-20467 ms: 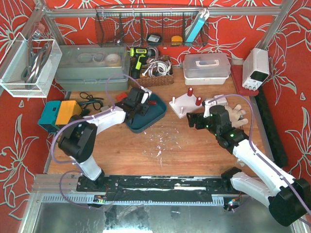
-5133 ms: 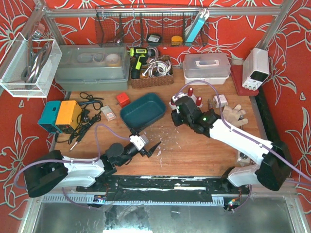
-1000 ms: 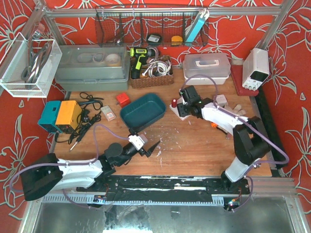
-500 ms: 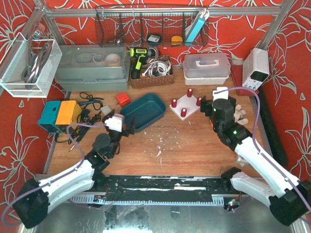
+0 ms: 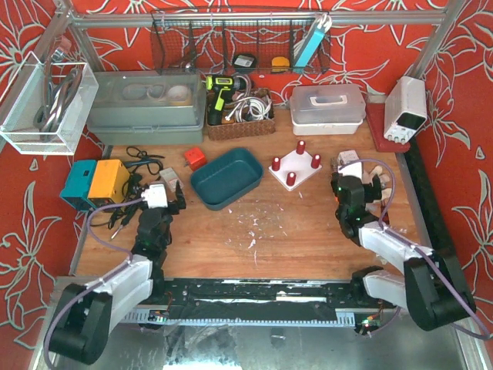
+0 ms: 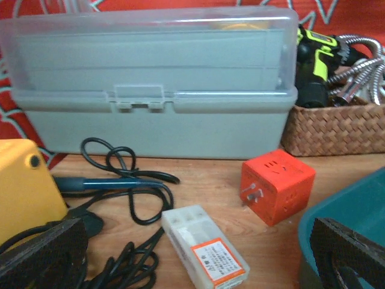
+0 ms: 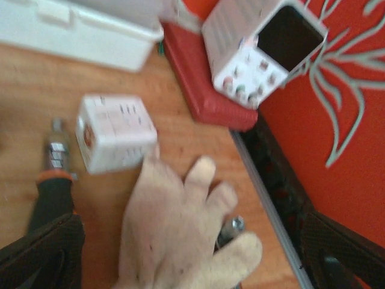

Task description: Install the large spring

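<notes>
The walls [image 5: 470, 131] around me are red with a white flower pattern. My table [image 5: 293, 223] is brown wood. The tray [image 5: 228, 177] is teal, the block [image 5: 295, 164] white, its springs [image 5: 291, 179] red. To my left, the cube plug [image 6: 277, 185] is orange-red, the box [image 5: 106, 179] yellow and teal, the cables [image 6: 129, 262] black, the basket [image 6: 337, 129] woven tan, the drill [image 6: 322, 54] green and black. To my right, the glove [image 7: 174, 241] is beige, the mat [image 7: 204, 84] red.

Bright, even overhead light, soft shadows. The right wrist view is blurred, the beige fabric glove [image 7: 180, 232] smeared; the left wrist view shows the grey plastic box [image 6: 150, 78] crisply.
</notes>
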